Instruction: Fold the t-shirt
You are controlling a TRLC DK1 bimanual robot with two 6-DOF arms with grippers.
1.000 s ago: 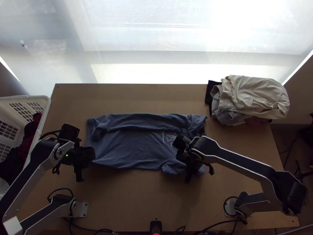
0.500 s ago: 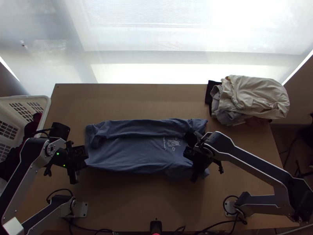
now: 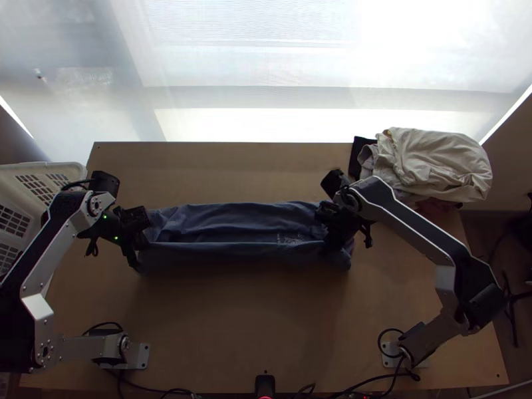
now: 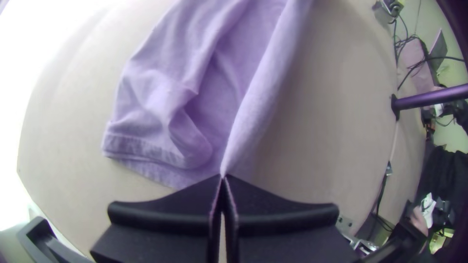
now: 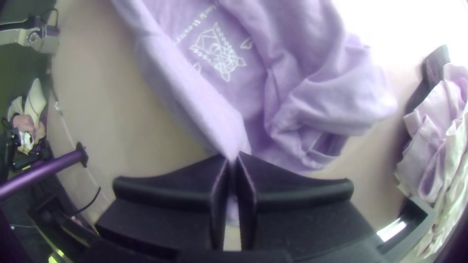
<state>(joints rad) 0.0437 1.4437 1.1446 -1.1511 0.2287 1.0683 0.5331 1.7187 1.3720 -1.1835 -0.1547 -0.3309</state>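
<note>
T-shirt [image 3: 246, 213] is pinched at opposite ends of its near edge [image 3: 233, 247] by your closed left gripper [image 4: 223, 177] and right gripper [image 5: 233, 157], presumably to keep the fold level.

Silver-edged black links [image 3: 422, 233], black joints [image 3: 487, 303], looping black cables [image 3: 78, 182], small green lights [image 3: 116, 237] on the left arm [image 3: 46, 256]
</note>
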